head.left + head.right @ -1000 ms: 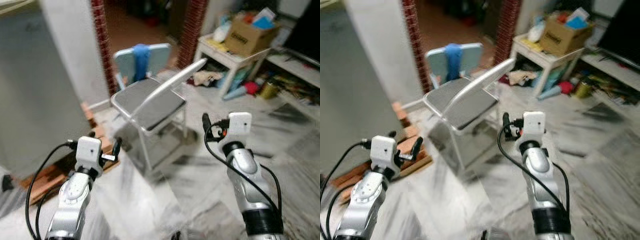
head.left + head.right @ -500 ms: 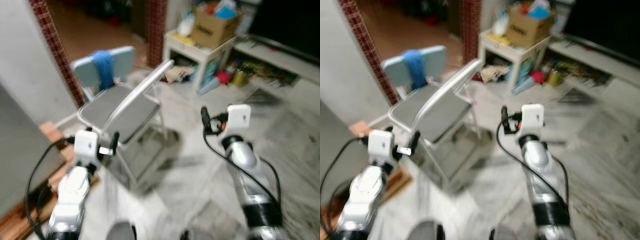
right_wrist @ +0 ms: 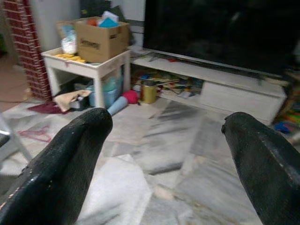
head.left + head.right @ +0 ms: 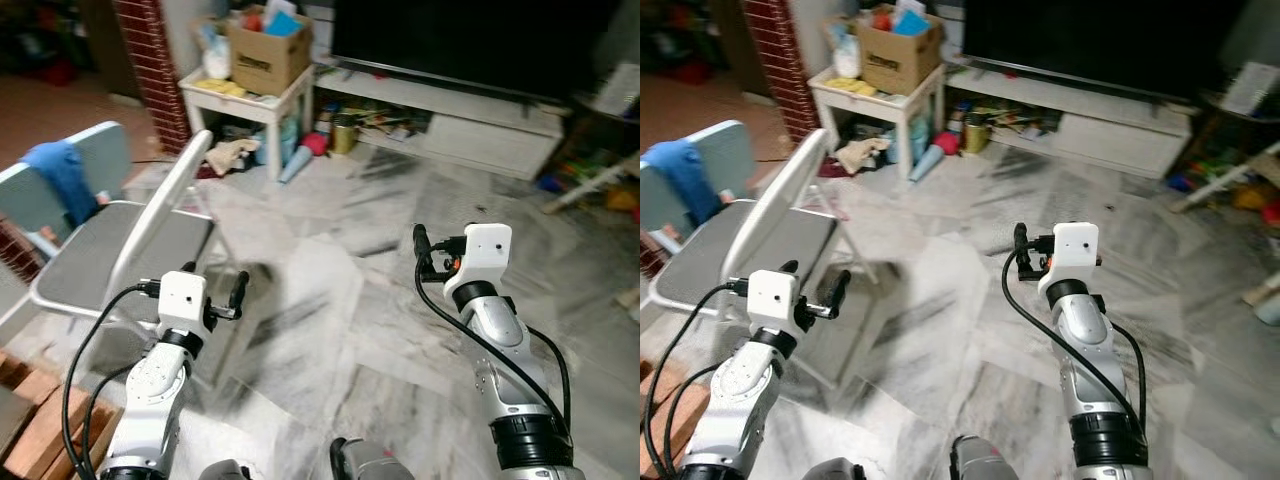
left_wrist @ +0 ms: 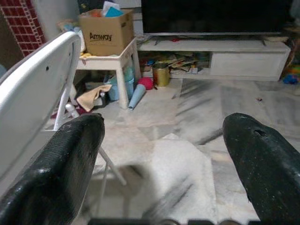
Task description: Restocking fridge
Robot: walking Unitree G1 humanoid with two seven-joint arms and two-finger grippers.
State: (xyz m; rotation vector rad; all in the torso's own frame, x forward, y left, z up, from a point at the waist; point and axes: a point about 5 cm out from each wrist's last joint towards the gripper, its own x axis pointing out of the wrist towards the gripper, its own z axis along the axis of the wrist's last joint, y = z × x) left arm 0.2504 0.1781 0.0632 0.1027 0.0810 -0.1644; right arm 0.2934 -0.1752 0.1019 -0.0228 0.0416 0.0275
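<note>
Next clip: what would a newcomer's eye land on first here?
Probably the large black TV on its low white stand along the far wall, then the cardboard box on the small white table left of it. Nearer, a grey folding chair stands left, just ahead of the left end effector; the right end effector hangs open above marble floor.

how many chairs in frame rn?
2. A grey folding chair stands on the robot's left, just ahead of the left pincer. A light blue chair with a blue cloth draped over it sits right behind it. Others may be hidden off-frame.
</note>
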